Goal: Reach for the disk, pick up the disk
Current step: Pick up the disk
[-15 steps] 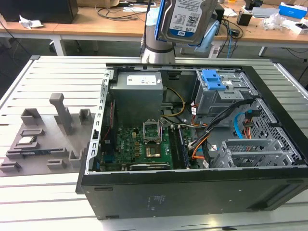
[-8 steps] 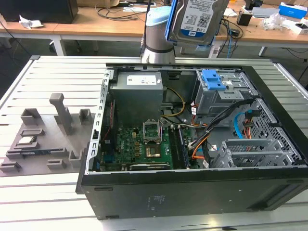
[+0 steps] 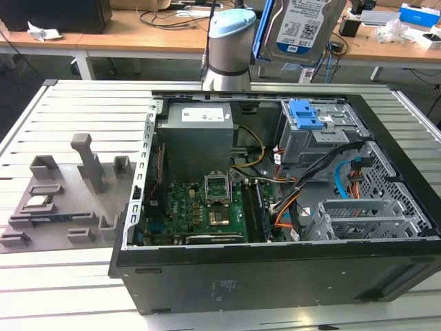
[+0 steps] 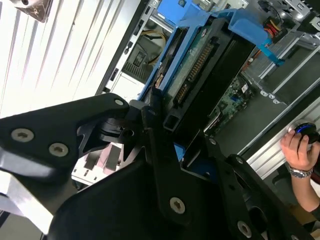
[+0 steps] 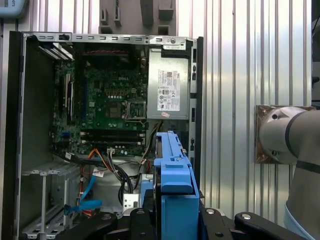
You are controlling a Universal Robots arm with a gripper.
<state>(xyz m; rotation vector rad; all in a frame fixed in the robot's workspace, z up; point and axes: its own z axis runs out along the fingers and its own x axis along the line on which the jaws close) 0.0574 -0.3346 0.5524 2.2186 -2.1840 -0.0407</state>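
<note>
The disk (image 3: pixel 303 27), a silver-grey hard drive with a white-and-blue label and a blue bracket along its edge, hangs high above the back of the open computer case (image 3: pixel 172 289). In both wrist views it is seen edge-on between the black fingers. Its blue bracket (image 5: pixel 172 175) rises from my gripper (image 5: pixel 172 222), and its connector edge (image 4: pixel 200 70) faces up towards the second wrist camera. My gripper (image 4: pixel 175 132) is shut on the disk, one finger (image 4: pixel 150 120) on each side.
Inside the case are the motherboard (image 3: pixel 207 203), power supply (image 3: pixel 196 131), loose cables and a grey drive cage with a blue latch (image 3: pixel 309 116). A grey fixture plate (image 3: pixel 62 200) holding a small chip lies at the exterior view's left. A person's hand (image 4: pixel 298 147) rests on a mouse.
</note>
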